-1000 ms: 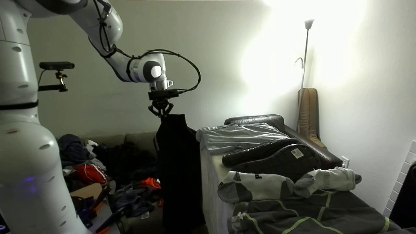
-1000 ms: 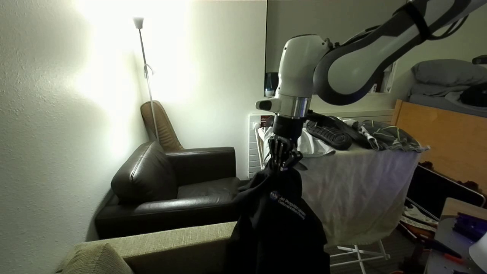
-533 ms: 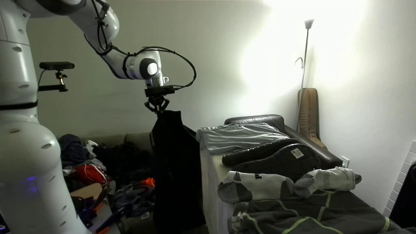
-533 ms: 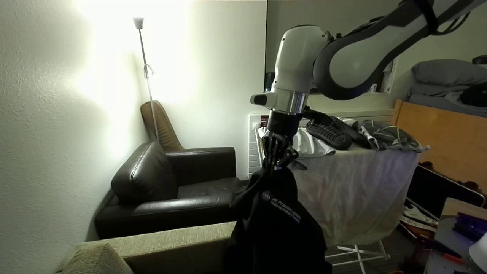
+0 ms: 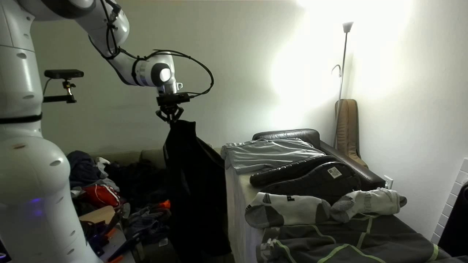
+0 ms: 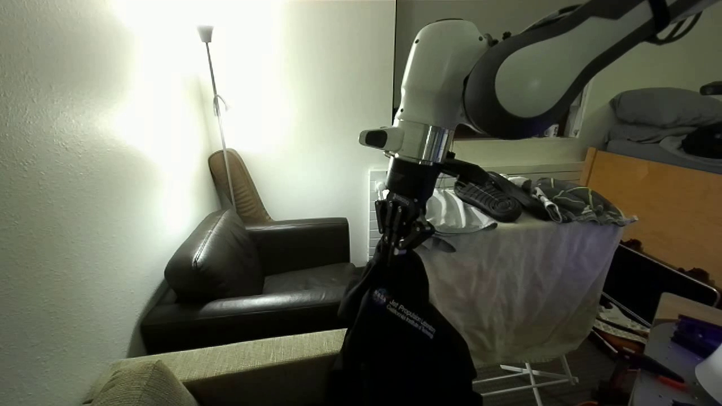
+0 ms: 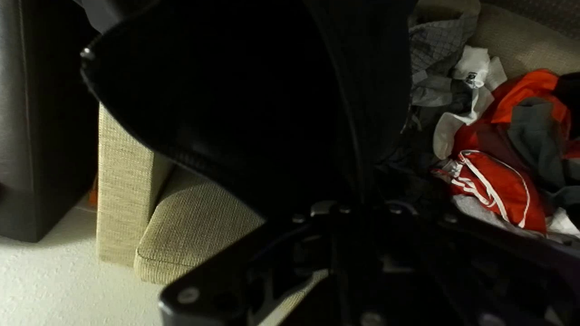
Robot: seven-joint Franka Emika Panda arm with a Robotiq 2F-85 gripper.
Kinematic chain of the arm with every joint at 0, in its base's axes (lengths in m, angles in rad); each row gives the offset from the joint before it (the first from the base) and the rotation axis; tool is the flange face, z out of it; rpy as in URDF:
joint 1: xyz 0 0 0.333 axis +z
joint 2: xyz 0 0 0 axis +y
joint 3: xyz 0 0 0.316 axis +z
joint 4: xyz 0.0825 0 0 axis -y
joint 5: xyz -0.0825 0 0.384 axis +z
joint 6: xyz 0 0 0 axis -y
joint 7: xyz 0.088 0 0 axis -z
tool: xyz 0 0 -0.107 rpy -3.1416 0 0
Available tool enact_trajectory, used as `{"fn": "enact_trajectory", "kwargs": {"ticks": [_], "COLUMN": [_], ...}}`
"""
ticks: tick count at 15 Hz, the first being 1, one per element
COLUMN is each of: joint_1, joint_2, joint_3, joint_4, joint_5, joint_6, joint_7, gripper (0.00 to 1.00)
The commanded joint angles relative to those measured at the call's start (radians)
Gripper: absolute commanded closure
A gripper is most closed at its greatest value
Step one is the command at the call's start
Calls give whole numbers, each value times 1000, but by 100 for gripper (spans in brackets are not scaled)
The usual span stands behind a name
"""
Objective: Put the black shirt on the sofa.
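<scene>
The black shirt (image 5: 197,190) hangs long and limp from my gripper (image 5: 171,120), which is shut on its top edge. In an exterior view the shirt (image 6: 400,344) shows small white print and a round logo. My gripper (image 6: 393,248) holds it in front of the sofa's armrest (image 6: 254,352). In the wrist view the shirt (image 7: 253,99) fills the upper middle, beyond the shut fingertips (image 7: 358,209). The olive-grey sofa shows a cushion (image 7: 199,222) at lower left there, and its backrest (image 5: 153,157) behind the shirt. The shirt's lower end is partly hidden.
Red, grey and black clothes (image 5: 100,195) lie piled on the sofa. A rack with a white sheet (image 6: 519,287) bears shoes, socks and clothes close beside the shirt. A dark leather armchair (image 6: 299,242) and a floor lamp (image 6: 214,90) stand behind. A table with tools (image 6: 665,349) is near the base.
In both exterior views my gripper has moved left with the shirt in it, and slightly up in the view with the arm's base. The shirt now hangs a little slanted there.
</scene>
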Motion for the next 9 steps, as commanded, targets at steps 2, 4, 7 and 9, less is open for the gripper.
{"fn": "enact_trajectory", "kwargs": {"ticks": [2,4,7,9], "joint_1": [4,3,3,3], "joint_2": [13,20,21,21], "joint_3": [-1,-2,-3,-3], "joint_4": [15,14,14,14], "joint_5": [1,1,1,1], "joint_6": [-4,-4,-4,-4], "joint_7": [3,3,3,3], "gripper": [92,92,92,92]}}
